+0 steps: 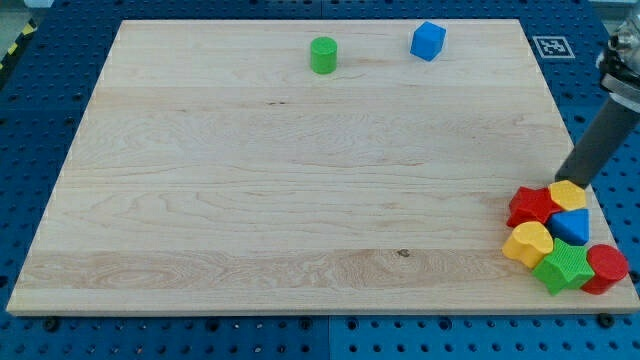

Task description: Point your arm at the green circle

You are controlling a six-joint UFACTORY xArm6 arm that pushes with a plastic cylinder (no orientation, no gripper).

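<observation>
The green circle (323,55) is a short green cylinder standing near the view's top, a little right of centre on the wooden board (250,180). My tip (572,182) is at the view's right edge of the board, far to the lower right of the green circle. It sits right above a yellow block (567,195) at the top of a cluster of blocks. The dark rod rises from the tip towards the view's upper right.
A blue cube (428,41) lies at the view's top, right of the green circle. The cluster at the lower right holds a red star (530,206), a blue triangle (573,227), a yellow block (528,243), a green star (562,266) and a red cylinder (606,267).
</observation>
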